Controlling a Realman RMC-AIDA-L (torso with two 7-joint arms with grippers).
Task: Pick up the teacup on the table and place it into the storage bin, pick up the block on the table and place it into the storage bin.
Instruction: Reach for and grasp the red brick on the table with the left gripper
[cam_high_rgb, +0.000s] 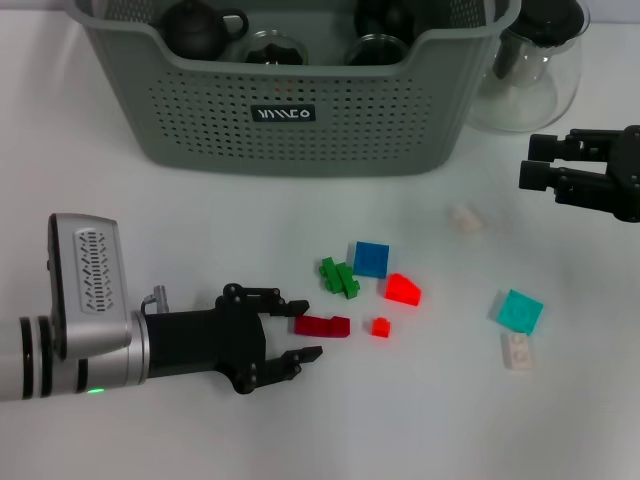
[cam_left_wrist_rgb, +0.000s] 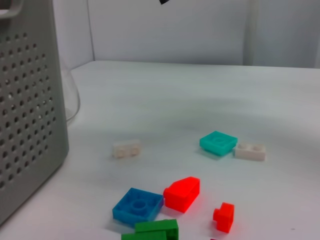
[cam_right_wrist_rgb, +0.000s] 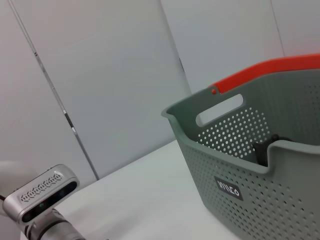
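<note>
- Right now the dark red block (cam_high_rgb: 322, 325) lies on the white table (cam_high_rgb: 200, 440), between the spread fingers of the left gripper (cam_high_rgb: 302, 329); the upper fingertip is just beside it, and whether it touches cannot be told.
- The left gripper's jaws are wide apart and hold nothing.
- The right gripper (cam_high_rgb: 534, 162) hangs near the clear glass jug (cam_high_rgb: 528, 72), well apart from the blocks; its fingers look slightly parted and empty.
- The storage bin (cam_high_rgb: 300, 120) stands at the far side of the table, with dark teaware inside, including a black teapot (cam_high_rgb: 200, 28). Its small black label (cam_high_rgb: 283, 113) carries white lettering too stylised to read.
- Scattered near the red block: a green block (cam_high_rgb: 339, 277), a blue block (cam_high_rgb: 371, 259), a bright red wedge (cam_high_rgb: 402, 290), a small red brick (cam_high_rgb: 380, 327), a teal block (cam_high_rgb: 520, 311) and two white bricks (cam_high_rgb: 517, 351).
- Only the right wrist view shows the bin's orange-red rim (cam_right_wrist_rgb: 270, 72) and cut-out handle (cam_right_wrist_rgb: 220, 109); only the head view shows both grippers.
</note>
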